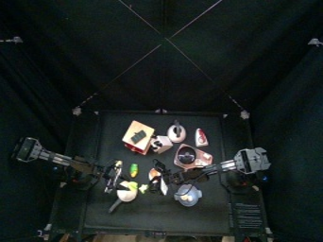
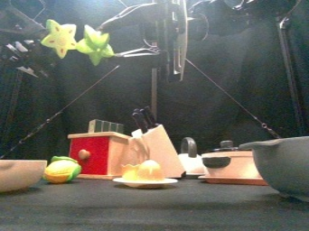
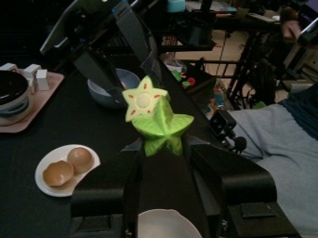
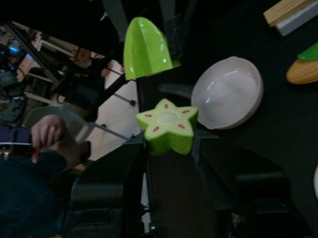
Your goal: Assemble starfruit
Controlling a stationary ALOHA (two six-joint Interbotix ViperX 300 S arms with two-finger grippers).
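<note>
over on the left, the left arm comes in raised high off the tabletop (image 2: 145,212), and its left gripper (image 3: 162,149) has its jaws set fairly wide around a green starfruit piece (image 3: 165,130), pinched at the flanks. in the front view that pairing shows up top left, the two star shapes hanging in the air well above everything else: the pale yellow starfruit piece (image 2: 57,37) and the green one just beside it, close enough that contact cannot be called. from the left wrist view the yellow star sits right against the green one's upper edge, star face turned toward the camera. moving right, the right arm reaches across toward the middle, wrist rolled over, and the right gripper (image 4: 168,139) has its jaws closed on a star piece whose cut face looks up at the lens. down on the tabletop, a small plate (image 2: 145,182) of food sits centre front.
</note>
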